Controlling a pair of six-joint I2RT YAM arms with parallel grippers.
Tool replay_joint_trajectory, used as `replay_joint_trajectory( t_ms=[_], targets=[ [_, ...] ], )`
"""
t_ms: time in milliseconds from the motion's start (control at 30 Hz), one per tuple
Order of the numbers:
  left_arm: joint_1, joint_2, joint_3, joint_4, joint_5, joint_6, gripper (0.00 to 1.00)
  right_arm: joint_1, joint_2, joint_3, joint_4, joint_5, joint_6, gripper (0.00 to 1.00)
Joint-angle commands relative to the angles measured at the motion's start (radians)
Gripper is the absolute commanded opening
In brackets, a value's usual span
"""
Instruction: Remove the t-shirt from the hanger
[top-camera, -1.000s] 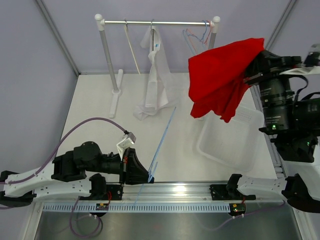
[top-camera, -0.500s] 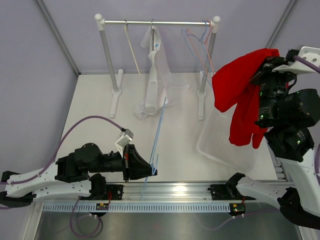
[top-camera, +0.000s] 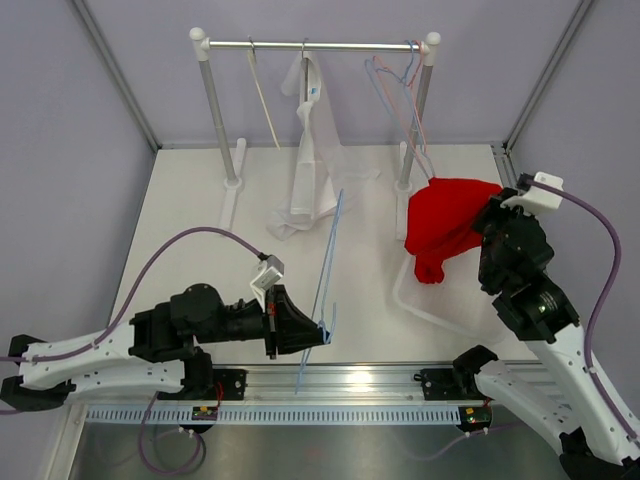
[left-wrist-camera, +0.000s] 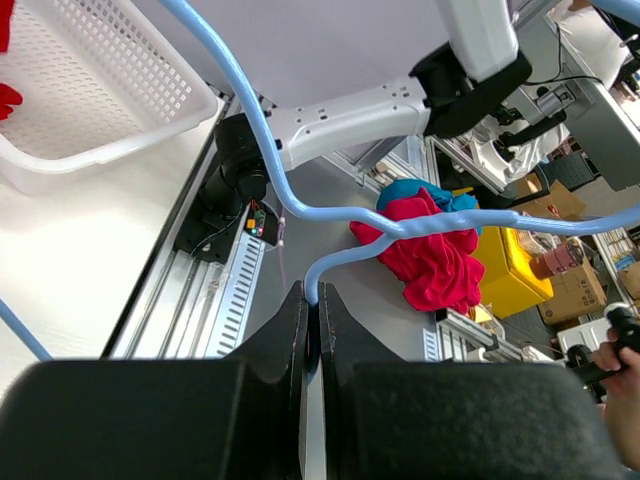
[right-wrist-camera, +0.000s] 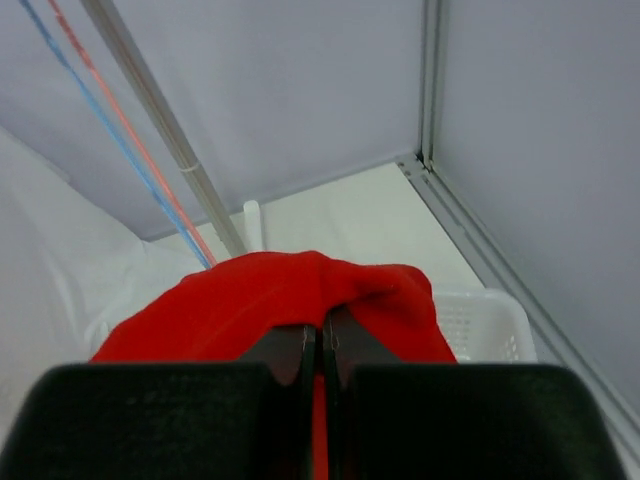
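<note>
The red t-shirt (top-camera: 447, 222) hangs bunched from my right gripper (top-camera: 488, 222) over the far left part of the white basket (top-camera: 408, 297). In the right wrist view the jaws are shut on the red t-shirt (right-wrist-camera: 280, 295), my right gripper (right-wrist-camera: 321, 335) pinching a fold. My left gripper (top-camera: 318, 335) is shut on the bare blue hanger (top-camera: 329, 258) near the table's front edge. In the left wrist view the blue hanger (left-wrist-camera: 300, 205) rises from my left gripper (left-wrist-camera: 315, 300).
A clothes rack (top-camera: 315, 46) stands at the back with a white garment (top-camera: 310, 160) and spare hangers (top-camera: 392, 80). Outside the cell a pile of red and blue cloth (left-wrist-camera: 425, 245) and a yellow bin (left-wrist-camera: 500, 270) show.
My right gripper has swung down and left, lowering the red t-shirt from high at the right to just over the basket. My left gripper moved slightly right with the hanger.
</note>
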Motion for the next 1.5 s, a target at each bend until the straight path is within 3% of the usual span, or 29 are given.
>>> replay_joint_trajectory(
  t_ms=[0, 133, 267, 300, 433, 533, 633, 833, 900, 1033, 1200, 1467],
  targets=[
    [-0.004, 0.014, 0.041, 0.086, -0.035, 0.032, 0.0, -0.011, -0.113, -0.115, 0.03, 0.137, 0.185, 0.0],
    [-0.002, 0.056, 0.068, 0.086, -0.044, 0.036, 0.0, -0.016, -0.131, -0.284, -0.059, 0.209, 0.304, 0.0],
    [-0.002, 0.109, 0.119, 0.097, -0.082, 0.052, 0.0, -0.03, -0.103, -0.352, -0.14, 0.122, 0.472, 0.08],
    [-0.002, 0.137, 0.142, 0.103, -0.094, 0.056, 0.0, -0.03, -0.106, -0.361, -0.147, 0.105, 0.521, 0.26],
    [0.024, 0.21, 0.197, 0.157, -0.127, 0.062, 0.0, -0.03, -0.124, -0.329, -0.194, 0.003, 0.54, 0.72],
    [0.091, 0.29, 0.229, 0.227, -0.095, 0.047, 0.0, -0.03, -0.149, -0.247, -0.252, -0.13, 0.497, 0.84],
    [0.222, 0.382, 0.255, 0.302, 0.028, -0.008, 0.0, -0.028, -0.186, -0.179, -0.297, -0.228, 0.485, 0.86],
    [0.306, 0.56, 0.393, 0.376, 0.051, -0.048, 0.0, -0.027, -0.308, -0.22, -0.094, -0.899, 0.476, 0.75],
    [0.346, 0.603, 0.452, 0.381, 0.045, -0.083, 0.0, -0.027, -0.324, -0.238, -0.044, -0.984, 0.49, 0.75],
    [0.401, 0.645, 0.508, 0.387, 0.021, -0.12, 0.0, -0.027, -0.359, -0.232, -0.003, -1.064, 0.451, 0.75],
    [0.421, 0.709, 0.542, 0.474, 0.039, -0.171, 0.0, -0.011, -0.191, -0.214, 0.002, -1.16, 0.436, 0.75],
    [0.441, 0.744, 0.549, 0.542, 0.062, -0.244, 0.0, 0.312, -0.066, -0.156, -0.033, -0.845, 0.327, 0.72]
  ],
)
